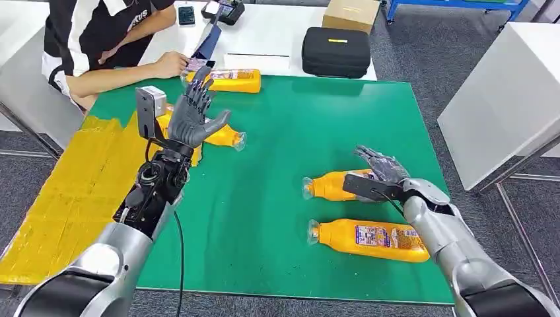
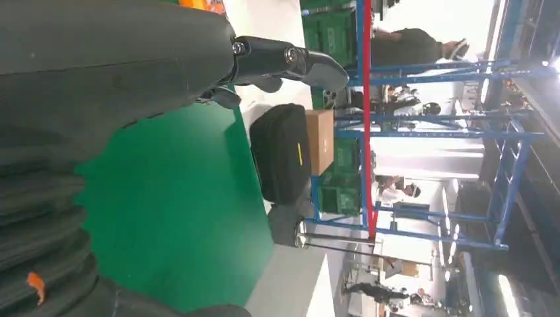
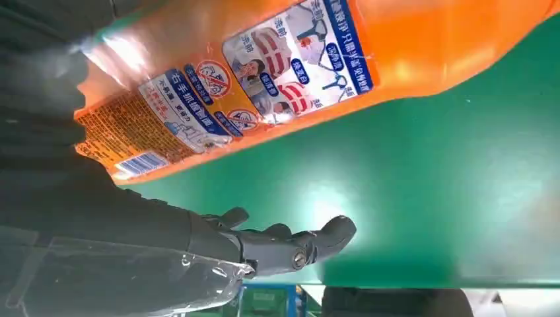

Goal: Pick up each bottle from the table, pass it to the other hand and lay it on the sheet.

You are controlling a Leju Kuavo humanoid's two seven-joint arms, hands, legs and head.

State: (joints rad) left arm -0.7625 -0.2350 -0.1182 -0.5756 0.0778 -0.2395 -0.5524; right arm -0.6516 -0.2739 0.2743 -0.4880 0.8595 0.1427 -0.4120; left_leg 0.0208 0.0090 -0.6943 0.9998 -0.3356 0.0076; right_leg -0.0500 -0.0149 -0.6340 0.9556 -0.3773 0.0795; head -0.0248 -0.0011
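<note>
Bottles of orange liquid are lying at four spots on the green table (image 1: 297, 132), all on their sides. The right hand (image 1: 382, 173) is reaching low over the bottle on the right (image 1: 337, 185), its dark fingers (image 1: 376, 158) spread across the bottle's far end; in the right wrist view the labelled side of that bottle (image 3: 277, 72) is sitting just beside the palm while the thumb (image 3: 310, 241) is sticking out free over the green surface, so I cannot tell whether the hand is actually gripping it yet. Just nearer the robot, a second bottle (image 1: 370, 239) is lying parallel to it, label up, clear neck pointing left.

The left hand (image 1: 193, 113) is hovering raised above the table's left part, palm open, fingers apart and holding nothing; the left wrist view is showing its thumb (image 2: 290, 61) extended past the edge of the green. Behind that hand a third bottle (image 1: 226, 137) is partly hidden, resting near the edge of the yellow sheet (image 1: 72, 191), which is covering the table's left edge. A fourth bottle (image 1: 234, 80) is lying at the far edge, close to a seated person's hand (image 1: 170, 65). Beyond, a black case (image 1: 337, 51) and a cardboard box (image 1: 350, 13) are sitting on a white table (image 1: 264, 39).
</note>
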